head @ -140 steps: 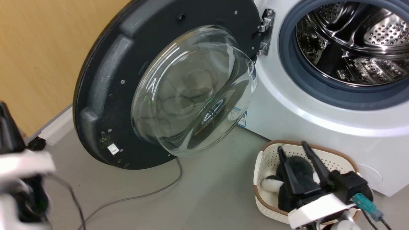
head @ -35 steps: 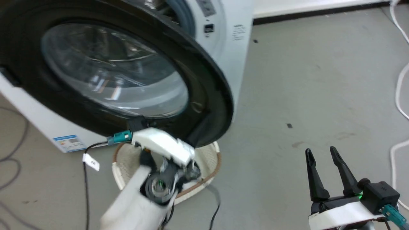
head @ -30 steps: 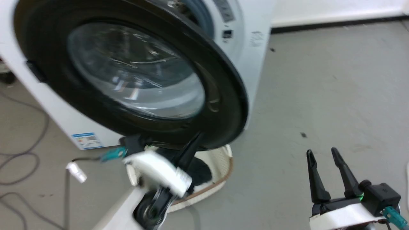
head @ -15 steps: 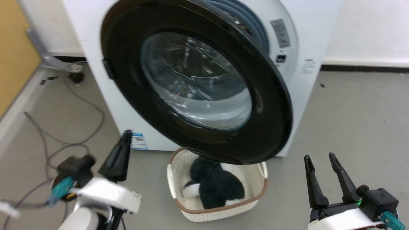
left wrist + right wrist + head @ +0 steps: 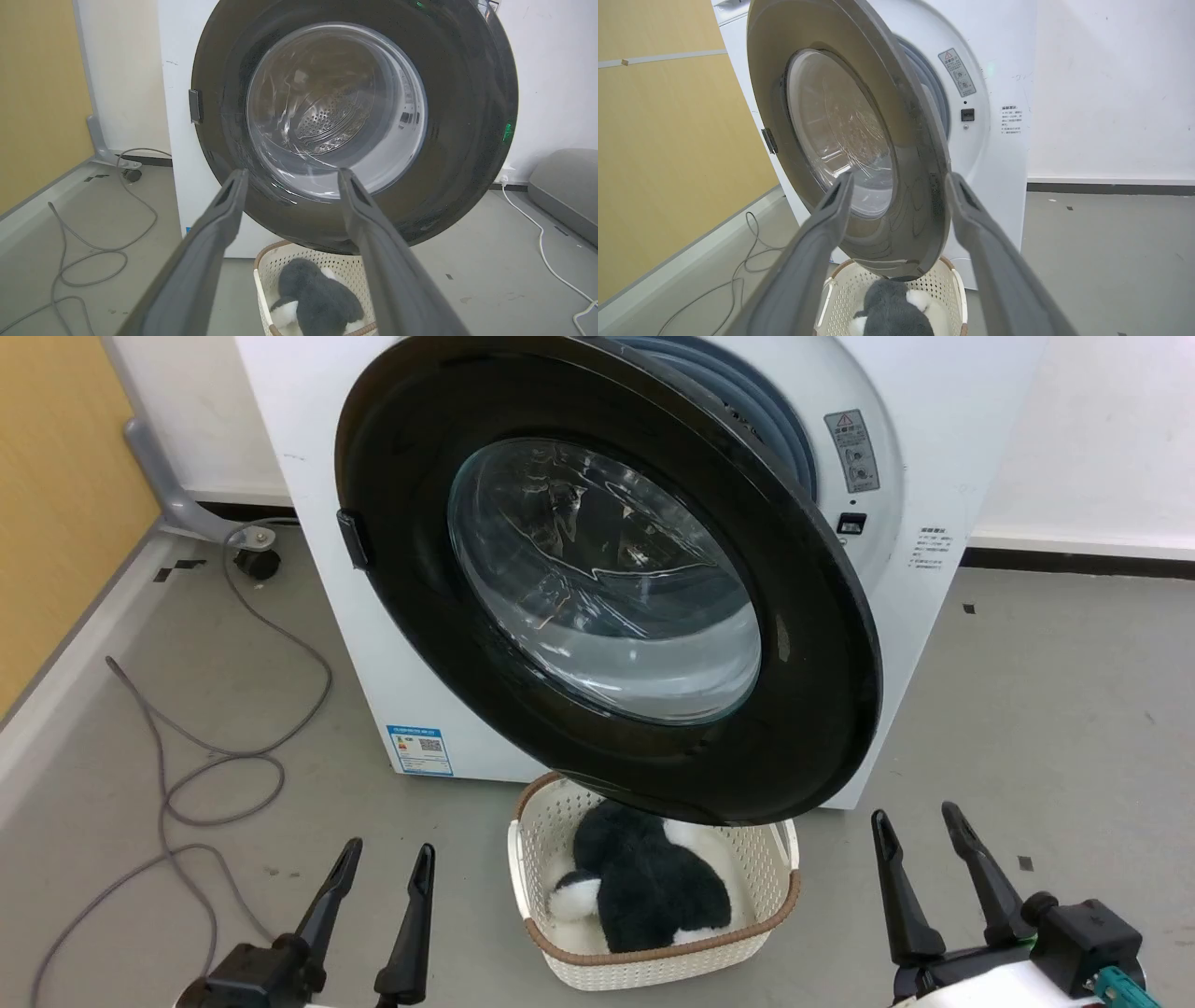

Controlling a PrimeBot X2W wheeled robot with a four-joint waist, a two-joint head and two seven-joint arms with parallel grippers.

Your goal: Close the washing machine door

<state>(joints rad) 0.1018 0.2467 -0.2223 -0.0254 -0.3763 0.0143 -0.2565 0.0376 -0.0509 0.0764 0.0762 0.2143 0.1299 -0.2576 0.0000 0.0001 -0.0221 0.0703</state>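
Observation:
The washing machine door (image 5: pixel 803 644), with its glossy black rim and clear glass centre, stands partly ajar on the washing machine (image 5: pixel 373 644), its free right edge off the white front. The grey gasket (image 5: pixel 747 401) shows in the gap. The left wrist view faces the door (image 5: pixel 458 116) (image 5: pixel 920 186) from the front, the right one at an angle. My left gripper (image 5: pixel 387 859) hangs open low at the left, apart from the door. My right gripper (image 5: pixel 915 821) hangs open low at the right, below the door's free edge, touching nothing.
A cream perforated basket (image 5: pixel 644 961) with a black-and-white plush toy (image 5: pixel 644 887) sits on the floor under the door's lower rim. A grey cable (image 5: pixel 187 784) loops over the floor at the left beside a wooden panel (image 5: pixel 56 495). A white cord (image 5: pixel 546 252) lies right.
The door has swung from wide open to partly ajar, pushed by my left arm. That arm has since drawn back to the lower left. The head camera has turned to face the machine.

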